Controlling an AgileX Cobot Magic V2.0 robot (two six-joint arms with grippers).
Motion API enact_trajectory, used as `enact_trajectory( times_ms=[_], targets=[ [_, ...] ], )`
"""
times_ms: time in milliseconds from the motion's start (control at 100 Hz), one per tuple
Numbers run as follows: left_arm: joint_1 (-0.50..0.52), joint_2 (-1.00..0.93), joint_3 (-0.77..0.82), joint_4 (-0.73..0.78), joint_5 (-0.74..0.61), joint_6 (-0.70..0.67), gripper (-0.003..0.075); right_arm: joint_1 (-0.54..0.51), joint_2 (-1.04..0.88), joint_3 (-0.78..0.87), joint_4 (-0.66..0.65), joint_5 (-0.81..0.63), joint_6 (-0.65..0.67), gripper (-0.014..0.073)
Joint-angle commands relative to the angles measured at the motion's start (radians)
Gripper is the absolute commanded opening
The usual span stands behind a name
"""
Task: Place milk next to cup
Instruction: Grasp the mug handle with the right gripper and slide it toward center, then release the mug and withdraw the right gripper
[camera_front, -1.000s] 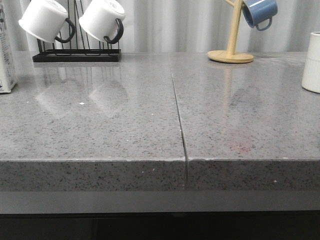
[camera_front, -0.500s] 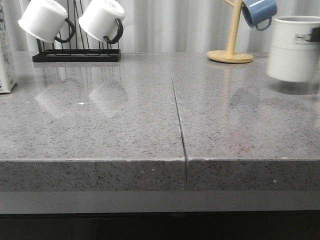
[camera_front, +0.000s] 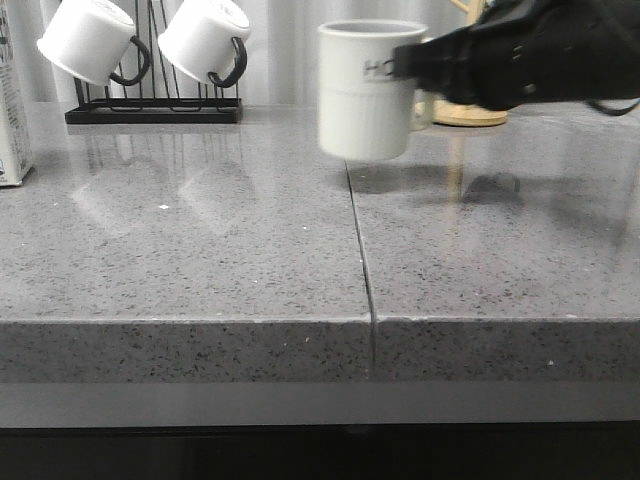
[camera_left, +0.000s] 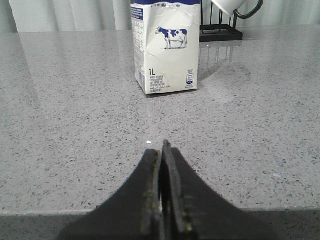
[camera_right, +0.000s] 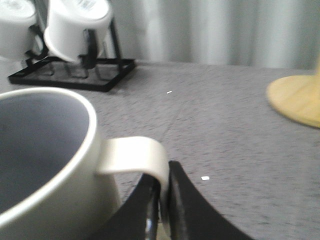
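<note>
Milk carton (camera_left: 166, 47) upright on the grey counter (camera_front: 200, 260), at the far left edge in the front view (camera_front: 12, 110), only a narrow strip of it visible there. In the left wrist view, facing the camera with a small cow picture and a "1L" mark on its white side, dark blue band at the top. Left gripper (camera_left: 162, 165) low over the counter, well apart from the carton, fingers pressed together with nothing between them.

Cup (camera_front: 368, 90) held above the counter near the middle seam, blurred, upright, ribbed on the lower half, part of black lettering visible. Right gripper (camera_right: 163, 200) clamped on the white handle (camera_right: 137, 155) of the cup, fingers tight on both sides of it; dark arm (camera_front: 530, 55) reaching in from the right. Cup well apart from the carton, nearly half of the visible counter width between them.

Behind, at the back left, a black wire rack (camera_front: 150, 105) with two white mugs (camera_front: 95, 40) with black handles. At the back right, a round wooden stand base (camera_right: 295, 97), mostly hidden by the arm in the front view.
</note>
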Motion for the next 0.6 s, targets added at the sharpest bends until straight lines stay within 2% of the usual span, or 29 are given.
enact_trajectory(
  times_ms=[0, 450, 510, 590],
  targets=[
    [0.001, -0.031, 0.044, -0.002, -0.082, -0.011, -0.002, 0.017, -0.003, -0.059, -0.002, -0.083, 0.005, -0.0066],
    [0.001, -0.031, 0.044, -0.002, -0.082, -0.011, -0.002, 0.018, 0.038, -0.069, -0.002, -0.053, 0.004, -0.006],
    [0.001, -0.031, 0.044, -0.002, -0.082, -0.011, -0.002, 0.018, 0.038, -0.069, -0.002, -0.053, 0.004, -0.0026],
    [0.001, -0.031, 0.044, -0.002, -0.082, -0.011, -0.002, 0.018, 0.036, -0.069, -0.002, -0.053, 0.003, 0.0076]
  ],
)
